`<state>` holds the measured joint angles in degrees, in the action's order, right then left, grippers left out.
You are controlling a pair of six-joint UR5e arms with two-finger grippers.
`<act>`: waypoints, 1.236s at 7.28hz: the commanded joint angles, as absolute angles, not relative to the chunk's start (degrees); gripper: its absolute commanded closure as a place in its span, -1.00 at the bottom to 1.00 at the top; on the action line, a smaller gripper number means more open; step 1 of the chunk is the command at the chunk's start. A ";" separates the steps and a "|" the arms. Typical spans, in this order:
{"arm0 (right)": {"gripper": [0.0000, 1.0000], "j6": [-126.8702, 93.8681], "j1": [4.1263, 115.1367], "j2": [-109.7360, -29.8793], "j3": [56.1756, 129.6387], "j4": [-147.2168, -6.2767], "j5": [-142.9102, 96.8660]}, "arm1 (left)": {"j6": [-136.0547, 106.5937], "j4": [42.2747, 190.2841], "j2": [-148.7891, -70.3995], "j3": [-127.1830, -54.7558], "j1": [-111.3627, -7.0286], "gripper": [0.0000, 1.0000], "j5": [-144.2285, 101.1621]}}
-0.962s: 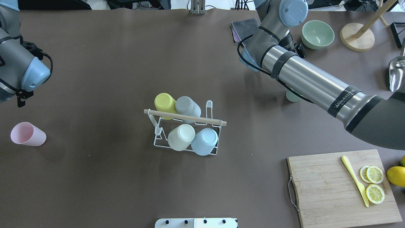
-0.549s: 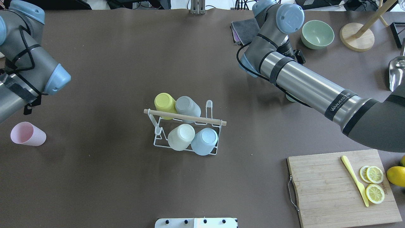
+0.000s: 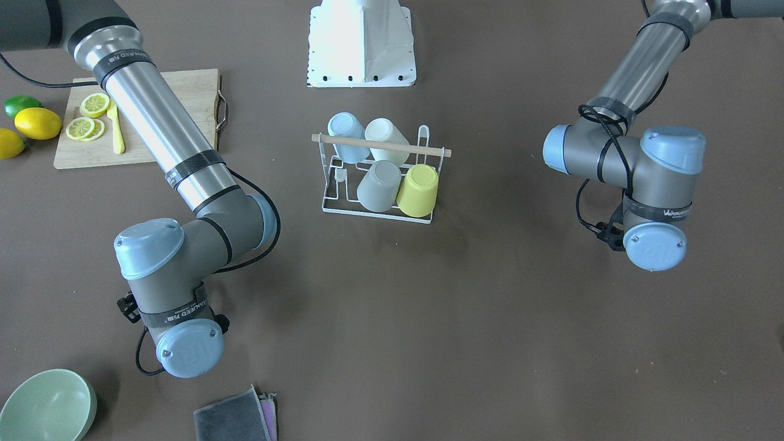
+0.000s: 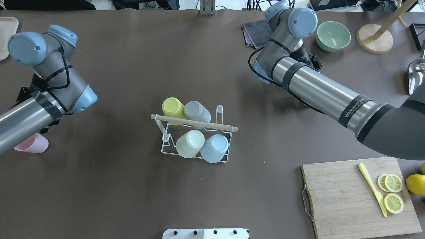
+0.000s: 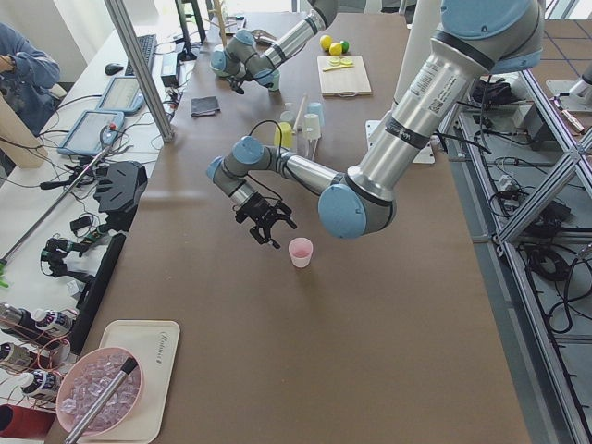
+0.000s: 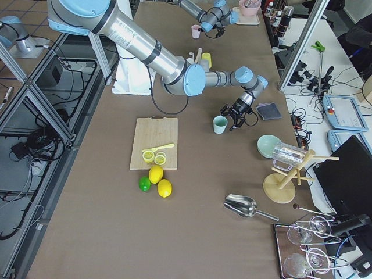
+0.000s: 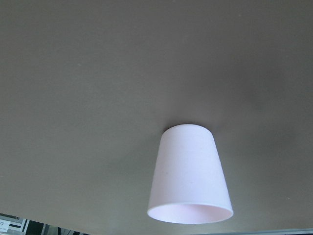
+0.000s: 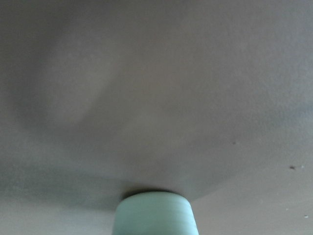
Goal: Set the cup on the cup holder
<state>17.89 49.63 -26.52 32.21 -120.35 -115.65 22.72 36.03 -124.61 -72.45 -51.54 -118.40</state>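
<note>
The white wire cup holder [image 4: 223,132] with a wooden dowel handle stands mid-table and carries yellow, grey, cream and blue cups; it also shows in the front view [image 3: 424,215]. A pink cup [image 4: 34,145] stands mouth up at the left, partly under my left arm, and shows in the left wrist view [image 7: 190,176]. My left gripper [image 5: 270,231] hangs just beside it [image 5: 301,252], apart and open. My right gripper [image 6: 235,122] is next to a green cup [image 6: 220,124], which shows in the right wrist view [image 8: 155,214]; the gripper is open.
A cutting board [image 4: 345,205] with lemon slices and a yellow knife lies at the front right, a lemon [image 4: 416,184] beside it. A green bowl [image 4: 333,36], a grey cloth [image 4: 257,30], a wooden stand [image 4: 375,39] and a metal scoop [image 4: 415,74] sit at the far right.
My left arm has swung in from the left edge over the pink cup and now covers part of it. My right arm has shifted slightly and now hides the green cup.
</note>
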 commanded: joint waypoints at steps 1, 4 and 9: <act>-1.00 18.02 49.40 -26.37 31.38 -120.32 -115.31 | 21.01 36.56 -124.72 -71.72 -49.32 -0.98 -114.62; -1.00 17.58 49.22 -26.02 30.85 -120.67 -117.06 | 20.92 37.00 -124.10 -71.19 -46.33 -0.98 -112.17; -1.00 18.10 48.60 -26.72 30.32 -122.07 -116.37 | 21.09 37.97 -122.52 -71.02 -45.62 -0.96 -108.72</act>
